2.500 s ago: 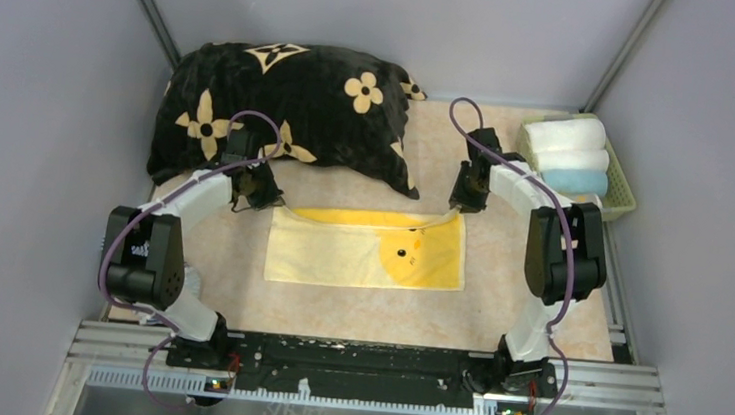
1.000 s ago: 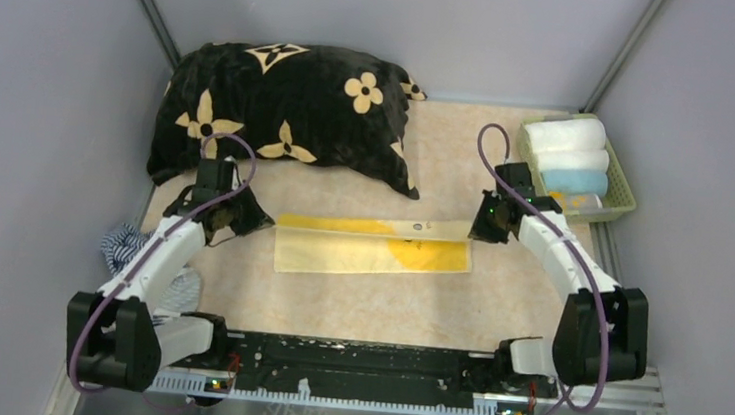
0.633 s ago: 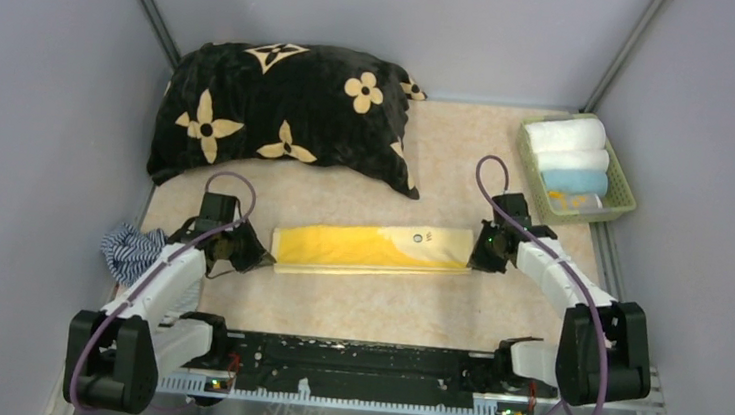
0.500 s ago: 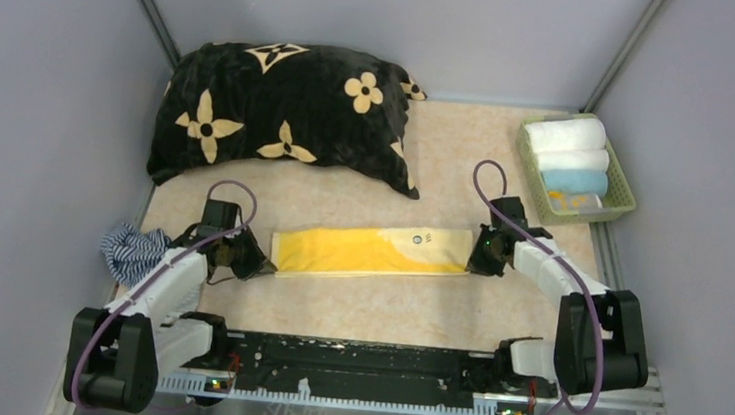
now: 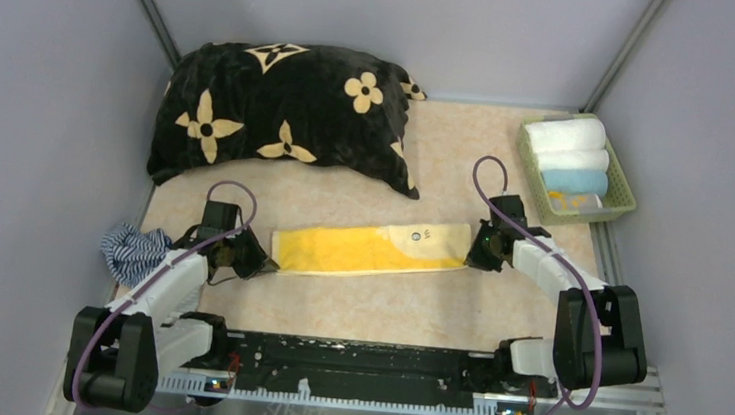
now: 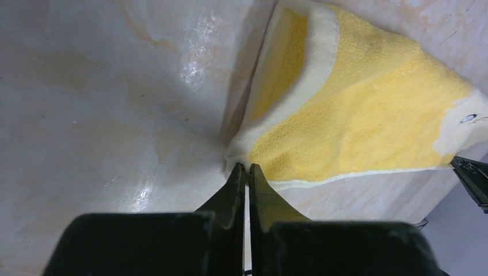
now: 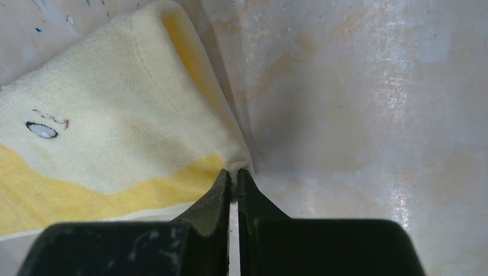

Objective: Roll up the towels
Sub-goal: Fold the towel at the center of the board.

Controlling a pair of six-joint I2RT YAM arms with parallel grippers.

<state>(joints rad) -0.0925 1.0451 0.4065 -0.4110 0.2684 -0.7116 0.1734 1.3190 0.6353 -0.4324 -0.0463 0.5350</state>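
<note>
A yellow towel [image 5: 370, 249] lies on the table, folded lengthwise into a long narrow strip with a small printed face near its right end. My left gripper [image 5: 261, 262] is at the strip's left end, shut on the yellow towel's [image 6: 368, 115] pale near corner, which is pinched at the tips [image 6: 244, 167]. At the right end, my right gripper [image 5: 472, 259] is shut on the other near corner of the towel [image 7: 115, 132], with cloth showing between its tips [image 7: 234, 171]. Both grippers sit low at the table surface.
A big black cushion with cream flowers [image 5: 287, 110] fills the back left. A green basket [image 5: 626, 196] at the back right holds rolled white and light blue towels [image 5: 575, 180]. A blue-and-white striped cloth [image 5: 131, 250] lies bunched beside the left arm.
Both grippers have drawn towards the near edge, carrying the towel's far edge over itself. The strip now lies slightly farther back, most at its right end; the last half second shows little motion.
</note>
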